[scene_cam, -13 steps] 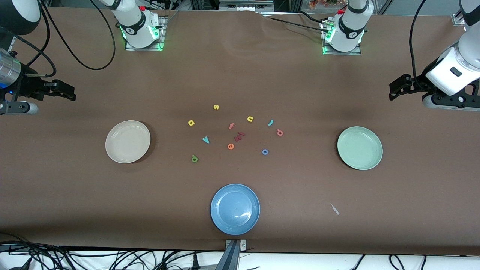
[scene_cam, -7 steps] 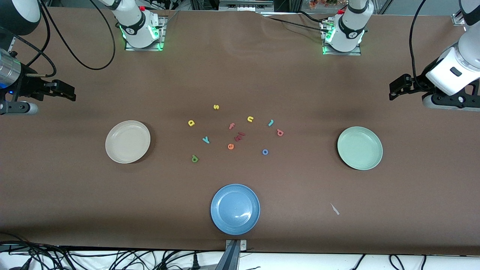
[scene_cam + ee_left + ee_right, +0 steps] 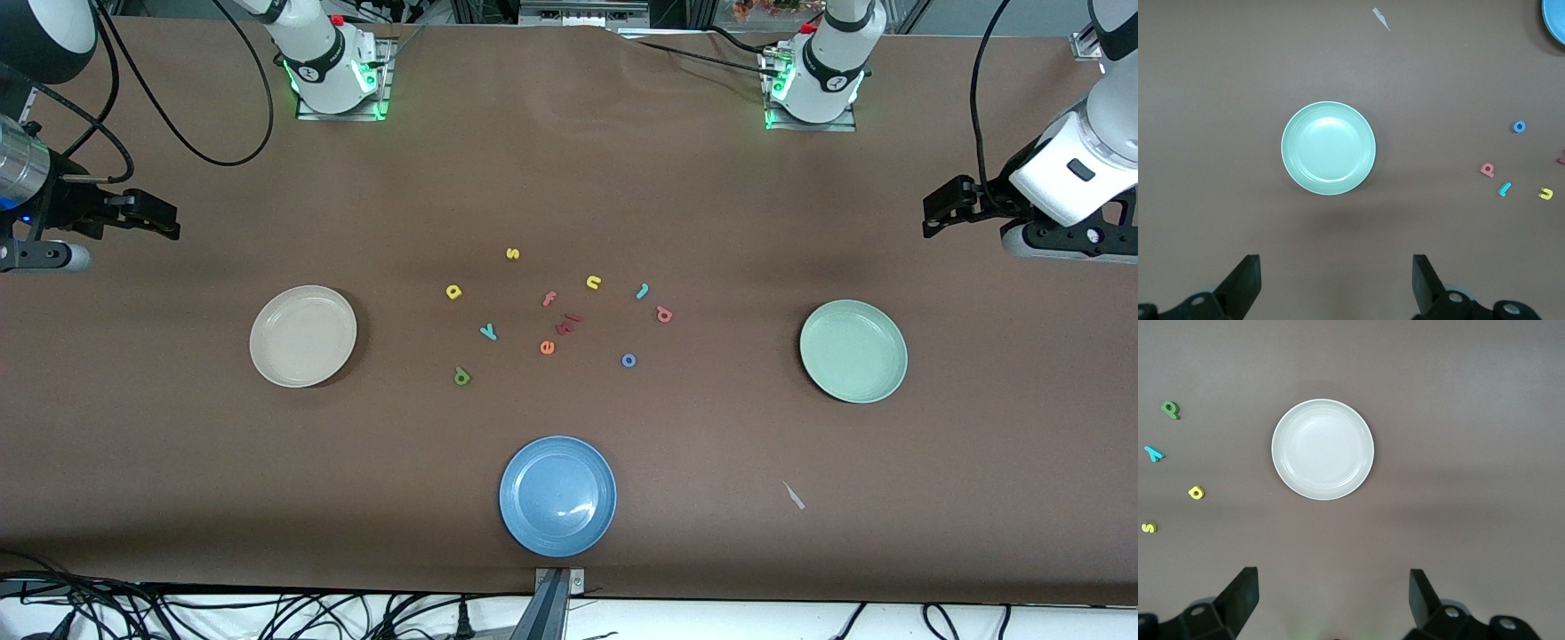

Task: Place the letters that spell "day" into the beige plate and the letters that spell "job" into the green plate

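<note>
Both grippers hang up high with fingers spread, holding nothing: the left gripper [image 3: 1333,283] over bare table at its arm's end near the green plate [image 3: 853,351], the right gripper [image 3: 1331,603] likewise near the beige plate [image 3: 303,336]. Three plates lie out, counting the blue plate [image 3: 557,495]. Between them lie twelve foam letters [image 3: 557,316], all still on the table.

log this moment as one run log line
left gripper open, waiting | right gripper open | beige plate, green plate hold nothing | letters unsorted
</note>
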Tool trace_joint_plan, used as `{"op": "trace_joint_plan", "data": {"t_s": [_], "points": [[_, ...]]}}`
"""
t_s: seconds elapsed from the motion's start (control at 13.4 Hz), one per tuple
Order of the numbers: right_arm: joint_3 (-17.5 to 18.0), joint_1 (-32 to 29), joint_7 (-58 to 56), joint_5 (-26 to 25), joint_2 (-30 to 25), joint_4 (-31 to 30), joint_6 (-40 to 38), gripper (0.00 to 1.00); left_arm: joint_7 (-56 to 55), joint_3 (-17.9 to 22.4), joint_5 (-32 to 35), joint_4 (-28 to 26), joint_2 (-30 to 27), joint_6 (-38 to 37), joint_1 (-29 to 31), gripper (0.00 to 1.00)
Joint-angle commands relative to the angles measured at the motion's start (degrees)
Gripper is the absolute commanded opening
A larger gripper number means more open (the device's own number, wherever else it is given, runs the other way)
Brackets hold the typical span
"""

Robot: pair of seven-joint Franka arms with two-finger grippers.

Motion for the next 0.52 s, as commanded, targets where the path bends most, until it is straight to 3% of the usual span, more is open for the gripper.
{"op": "trace_joint_plan", "data": {"t_s": [0.0, 0.45], "points": [[0.50, -0.65, -1.04, -0.06, -0.17, -0.08, 0.03, 1.00, -0.36, 0.13, -0.29, 1.63, 0.85, -0.39, 0.33, 1.00], [0.50, -0.65, -0.95, -0.15, -0.17, -0.08, 0.03, 1.00, -0.36, 0.13, -0.03, 1.63, 1.03, -0.31, 1.04, 1.00]]}}
